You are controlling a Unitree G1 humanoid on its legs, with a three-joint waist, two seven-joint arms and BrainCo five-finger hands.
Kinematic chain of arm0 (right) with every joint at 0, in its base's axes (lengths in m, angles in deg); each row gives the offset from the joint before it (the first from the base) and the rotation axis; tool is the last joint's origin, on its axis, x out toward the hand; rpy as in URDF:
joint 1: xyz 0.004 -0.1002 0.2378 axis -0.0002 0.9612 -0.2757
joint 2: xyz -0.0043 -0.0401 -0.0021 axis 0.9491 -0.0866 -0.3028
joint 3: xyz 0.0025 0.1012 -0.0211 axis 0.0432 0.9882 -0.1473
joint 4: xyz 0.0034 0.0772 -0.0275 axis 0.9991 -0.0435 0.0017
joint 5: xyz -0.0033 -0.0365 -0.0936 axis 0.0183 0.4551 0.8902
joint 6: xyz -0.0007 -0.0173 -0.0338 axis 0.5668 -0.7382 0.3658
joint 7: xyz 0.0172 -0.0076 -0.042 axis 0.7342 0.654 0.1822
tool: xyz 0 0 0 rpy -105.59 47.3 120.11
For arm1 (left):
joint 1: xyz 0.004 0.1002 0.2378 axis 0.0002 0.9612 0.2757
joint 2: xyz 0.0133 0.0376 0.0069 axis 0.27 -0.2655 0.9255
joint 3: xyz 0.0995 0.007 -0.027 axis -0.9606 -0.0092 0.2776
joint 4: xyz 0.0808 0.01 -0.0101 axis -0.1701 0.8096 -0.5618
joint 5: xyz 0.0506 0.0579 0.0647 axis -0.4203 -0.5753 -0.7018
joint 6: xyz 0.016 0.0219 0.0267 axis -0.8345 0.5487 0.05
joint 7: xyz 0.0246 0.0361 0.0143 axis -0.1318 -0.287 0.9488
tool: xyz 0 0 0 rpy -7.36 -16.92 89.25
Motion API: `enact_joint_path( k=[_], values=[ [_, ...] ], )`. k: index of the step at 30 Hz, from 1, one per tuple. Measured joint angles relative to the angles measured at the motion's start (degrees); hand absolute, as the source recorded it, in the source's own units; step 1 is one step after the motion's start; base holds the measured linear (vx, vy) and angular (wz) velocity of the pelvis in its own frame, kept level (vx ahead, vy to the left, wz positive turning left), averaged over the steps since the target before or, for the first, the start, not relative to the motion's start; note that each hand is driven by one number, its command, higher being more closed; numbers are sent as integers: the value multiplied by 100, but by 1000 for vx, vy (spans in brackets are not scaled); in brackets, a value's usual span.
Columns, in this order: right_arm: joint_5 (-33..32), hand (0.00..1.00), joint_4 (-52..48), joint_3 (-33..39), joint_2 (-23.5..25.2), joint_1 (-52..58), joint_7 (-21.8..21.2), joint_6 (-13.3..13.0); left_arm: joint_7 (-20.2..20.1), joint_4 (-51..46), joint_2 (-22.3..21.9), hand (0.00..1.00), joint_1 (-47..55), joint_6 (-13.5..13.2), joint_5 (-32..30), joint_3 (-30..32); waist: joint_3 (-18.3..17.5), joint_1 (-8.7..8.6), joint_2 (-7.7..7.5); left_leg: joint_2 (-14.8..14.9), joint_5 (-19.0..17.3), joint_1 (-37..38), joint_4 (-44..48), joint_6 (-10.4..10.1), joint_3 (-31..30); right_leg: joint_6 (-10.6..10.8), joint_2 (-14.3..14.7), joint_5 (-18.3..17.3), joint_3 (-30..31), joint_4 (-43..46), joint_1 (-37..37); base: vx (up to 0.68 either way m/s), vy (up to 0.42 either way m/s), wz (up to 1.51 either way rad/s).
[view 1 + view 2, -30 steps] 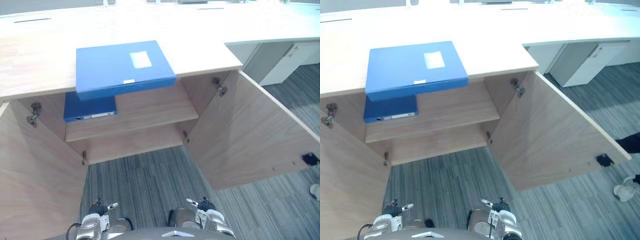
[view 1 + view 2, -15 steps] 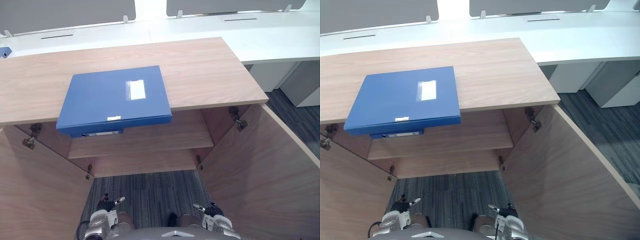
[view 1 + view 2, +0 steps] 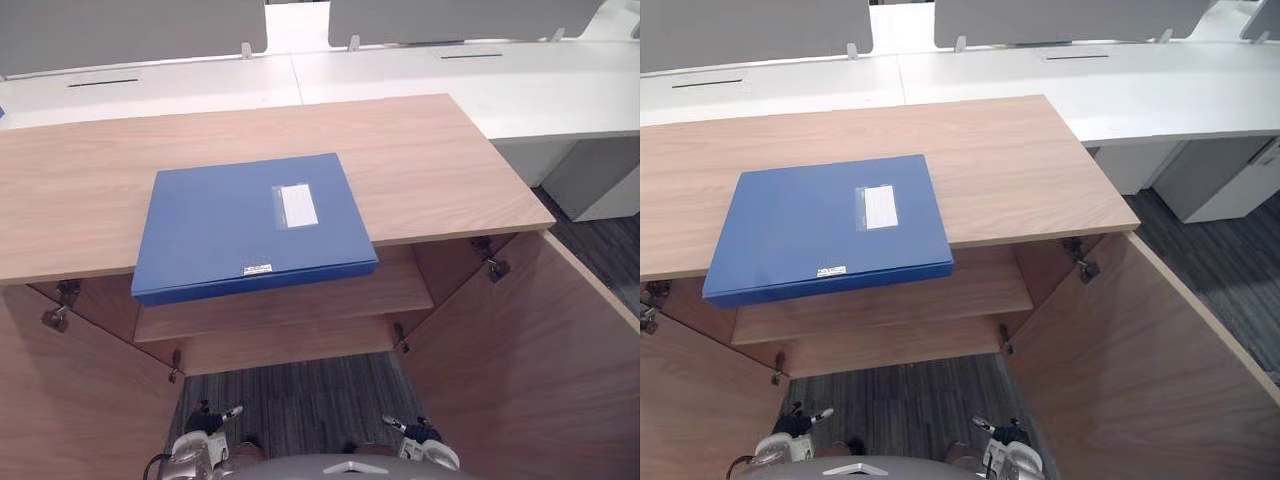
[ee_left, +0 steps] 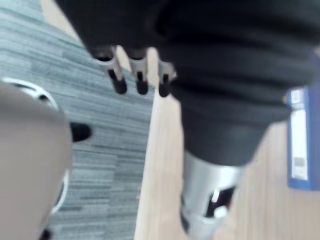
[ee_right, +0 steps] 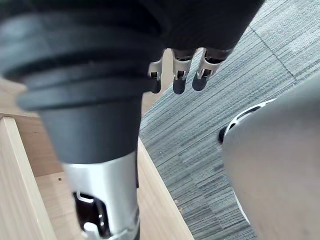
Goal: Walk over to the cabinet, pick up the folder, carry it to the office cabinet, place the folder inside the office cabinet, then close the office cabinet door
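A blue folder [image 3: 250, 225] with a white label lies flat on the wooden cabinet's top [image 3: 420, 160], its near edge overhanging the front. Below it both cabinet doors stand wide open: the right door [image 3: 540, 350] and the left door [image 3: 70, 400]. A shelf [image 3: 290, 300] shows inside. My left hand [image 3: 195, 452] and right hand [image 3: 425, 452] hang low at my sides, well short of the folder. Both are open and hold nothing, with the left fingers [image 4: 120, 82] and the right fingers [image 5: 180, 80] relaxed over the carpet. A blue folder spine [image 4: 302, 140] shows past my left wrist.
White desks [image 3: 400, 70] with grey partitions run behind the cabinet. A white drawer unit [image 3: 600, 180] stands at the right. Grey striped carpet [image 3: 290, 400] lies between the two open doors, which hem in that space on both sides.
The camera has turned and risen: the cabinet now sits square in front with more of its top showing. The folder has not moved on the cabinet. Both hands stay low.
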Motion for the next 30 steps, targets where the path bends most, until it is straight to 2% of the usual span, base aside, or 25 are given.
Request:
enact_joint_path(
  k=[8,13,18,24,30],
  values=[
    [1,0,173,-54,-121,-52,4,-49,115,-249,122,0,41,-18,18,-475,-18,-1,3,-244,486,251,-818,120,-291,29,-11,263,-81,-358,108,-82,22,11],
    [0,0,139,-287,-155,-47,11,-64,264,-1716,288,0,417,-157,74,-593,-31,5,-29,-400,496,204,-830,132,-579,49,-92,289,-29,-467,156,-70,56,14],
    [-2,0,109,-393,-173,-52,14,-70,348,-2789,418,0,658,-305,126,-595,-39,21,-28,-477,499,164,-847,151,-682,69,-114,303,81,-515,162,-13,39,10],
    [0,0,70,-500,-199,-19,13,-71,499,-4219,424,0,1025,-471,128,-588,-53,110,-24,-504,531,196,-826,215,-764,96,-113,357,56,-682,294,22,12,5],
    [1,0,-105,-504,-238,88,14,-119,645,-5503,439,0,1197,-762,124,-579,-94,147,26,-490,527,279,-830,221,-883,96,-88,358,-28,-760,459,13,-9,6]
  ],
)
